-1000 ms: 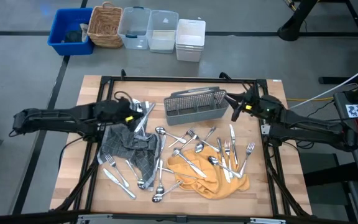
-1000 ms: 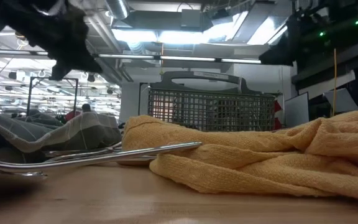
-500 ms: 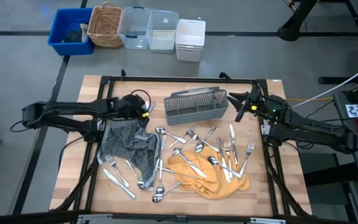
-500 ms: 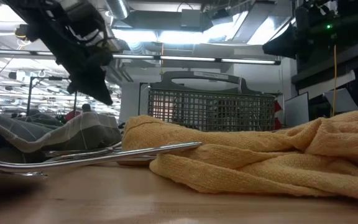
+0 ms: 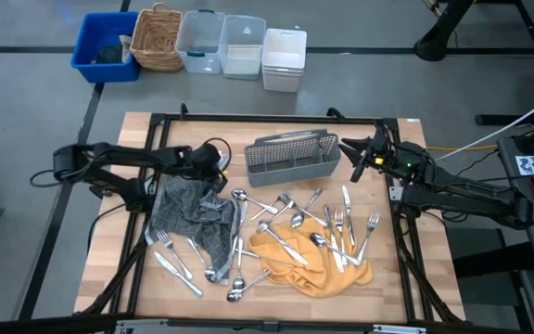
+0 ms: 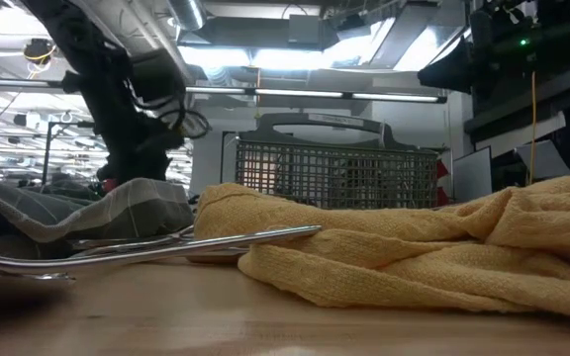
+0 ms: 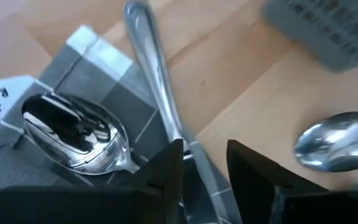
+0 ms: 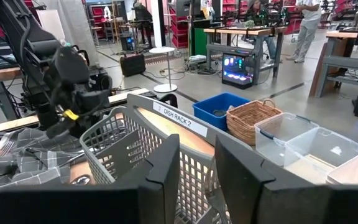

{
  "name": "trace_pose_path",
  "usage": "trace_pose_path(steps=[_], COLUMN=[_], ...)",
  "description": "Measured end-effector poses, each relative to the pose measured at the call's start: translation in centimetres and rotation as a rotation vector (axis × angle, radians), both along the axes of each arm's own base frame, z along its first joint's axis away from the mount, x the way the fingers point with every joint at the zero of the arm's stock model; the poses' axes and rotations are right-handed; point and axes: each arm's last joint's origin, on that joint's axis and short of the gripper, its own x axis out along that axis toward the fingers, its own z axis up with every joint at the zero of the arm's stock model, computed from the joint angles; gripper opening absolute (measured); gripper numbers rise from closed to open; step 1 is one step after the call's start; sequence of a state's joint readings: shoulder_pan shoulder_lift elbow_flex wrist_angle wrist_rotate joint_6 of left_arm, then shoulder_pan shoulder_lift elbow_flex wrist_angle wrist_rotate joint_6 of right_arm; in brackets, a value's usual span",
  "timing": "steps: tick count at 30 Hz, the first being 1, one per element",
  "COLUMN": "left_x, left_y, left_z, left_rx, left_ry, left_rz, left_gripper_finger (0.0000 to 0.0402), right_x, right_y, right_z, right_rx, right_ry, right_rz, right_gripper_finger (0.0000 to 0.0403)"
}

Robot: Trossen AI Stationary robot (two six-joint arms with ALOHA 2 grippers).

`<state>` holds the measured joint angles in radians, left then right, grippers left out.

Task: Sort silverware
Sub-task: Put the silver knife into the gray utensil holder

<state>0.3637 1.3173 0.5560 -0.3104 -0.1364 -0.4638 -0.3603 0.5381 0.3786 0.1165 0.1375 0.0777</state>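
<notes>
Pale wood makes up the rectangular table top point(image 5: 137, 134), framed by black rails. On it, toward the left, lies a crumpled grey checked cloth point(image 5: 193, 218); toward the front right lies a rumpled mustard-yellow towel point(image 5: 318, 269), which fills much of the low view point(image 6: 414, 252). Behind them, at the table's back middle, stands the grey mesh caddy point(image 5: 292, 156), labelled "DISH RACK 2" in the right wrist view point(image 8: 135, 146).

The left gripper point(image 5: 219, 176) hangs low over the back edge of the grey checked cloth, just left of the caddy. Its two dark fingers point(image 7: 166, 177) stand a narrow gap apart, straddling the handle of a knife-like steel piece point(image 7: 157, 74) that lies across cloth and wood; whether they touch it cannot be told. A shiny spoon point(image 7: 79, 134) rests on the cloth beside it, and another spoon bowl point(image 7: 337, 140) lies on bare wood.

The right gripper point(image 5: 352, 160) waits by the caddy's right end, its fingers slightly parted and holding nothing.

The silverware point(image 5: 290, 227), slim shiny forks, spoons and knives, lies scattered across the table's middle and front, some on the two cloths, some on bare wood.
</notes>
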Motion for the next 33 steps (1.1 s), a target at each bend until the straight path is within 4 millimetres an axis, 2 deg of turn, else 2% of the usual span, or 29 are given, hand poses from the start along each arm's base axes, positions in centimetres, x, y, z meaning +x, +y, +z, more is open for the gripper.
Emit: trace_pose_path(steps=[12,16,23,33], left_x=[0.4,0.5,0.3,0.3], left_y=[0.3,0.4,0.3,0.2], left_z=[-2.0,-2.1,-1.8,-1.8], left_rx=[0.022,0.023,0.020,-0.026], left_ry=[0.104,0.111,0.099,0.069], left_rz=[0.027,0.029,0.028,0.065], left_gripper_finger=[0.0121,0.0100,0.0030,0.0040], right_x=[0.0,0.0,0.0,0.0], right_y=[0.0,0.0,0.0,0.0], right_z=[-0.1,-0.2,-0.2,-0.2], right_rx=[0.003,0.006,0.006,0.006], right_ry=[0.009,0.016,0.015,0.015], right_rz=[0.000,0.000,0.000,0.000], right_gripper_finger=[0.0104,0.0104,0.0104,0.0104])
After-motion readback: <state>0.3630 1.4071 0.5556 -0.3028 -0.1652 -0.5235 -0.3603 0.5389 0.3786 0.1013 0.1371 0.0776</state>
